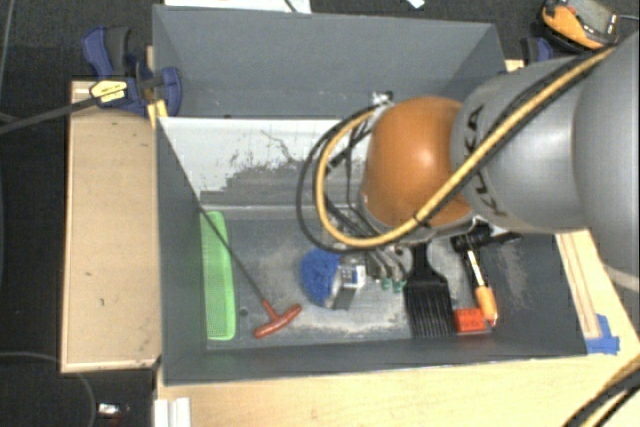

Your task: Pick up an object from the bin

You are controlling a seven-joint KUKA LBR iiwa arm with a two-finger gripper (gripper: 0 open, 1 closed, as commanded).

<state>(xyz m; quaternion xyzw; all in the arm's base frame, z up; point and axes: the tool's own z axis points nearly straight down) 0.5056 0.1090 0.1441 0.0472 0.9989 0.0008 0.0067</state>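
Though lumpy, blue ball [319, 277] beside hand [351, 283]

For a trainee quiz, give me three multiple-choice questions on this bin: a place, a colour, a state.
1. The green bar lies along: A the left wall; B the right wall; C the centre.
2. The lump beside the gripper is: A yellow; B blue; C white.
3. The red-handled tool is: A upright; B lying flat; C leaning on a wall.
Answers: A, it hugs the left wall; B, the lump is plainly blue; B, it rests on the bin floor.
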